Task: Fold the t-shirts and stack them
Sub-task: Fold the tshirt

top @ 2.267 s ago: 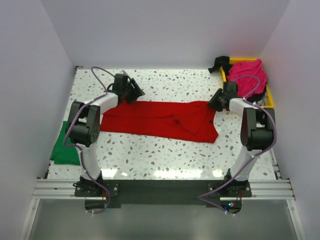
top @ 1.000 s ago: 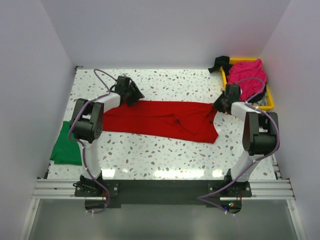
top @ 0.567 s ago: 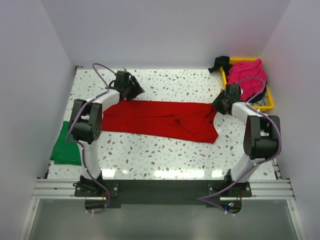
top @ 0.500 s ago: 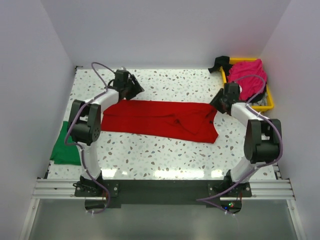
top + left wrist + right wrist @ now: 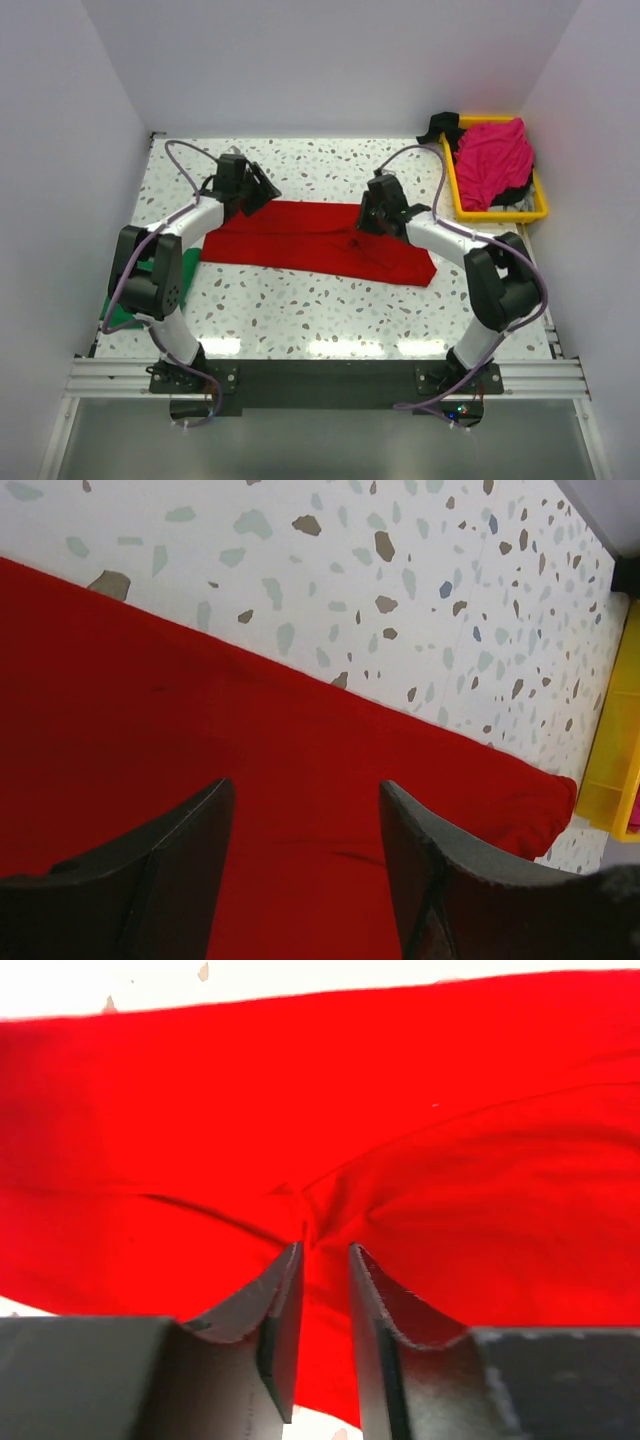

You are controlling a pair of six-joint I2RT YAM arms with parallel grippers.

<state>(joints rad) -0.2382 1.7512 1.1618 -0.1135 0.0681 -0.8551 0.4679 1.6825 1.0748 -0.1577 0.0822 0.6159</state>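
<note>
You see only small bits of the soft green cloth t-shirt (image 5: 113, 316) from above, because the left arm (image 5: 150, 275) covers the rest. The bright red cloth t-shirt (image 5: 450, 1160) runs off both sides of the right wrist picture. A crease bunches up at the tips of the right gripper (image 5: 323, 1252), but you cannot tell if they pinch it. The picture's edge cuts off the yellow plastic tray (image 5: 615, 765). The black lump (image 5: 436, 126) behind the tray is too small to name.

The right claw (image 5: 375, 215) has left the red t-shirt's (image 5: 290, 235) right end by the yellow tray (image 5: 497, 214) and swung left to its middle, narrowed over a pucker. The left arm's elbow has swung left over the green t-shirt (image 5: 112, 315).
</note>
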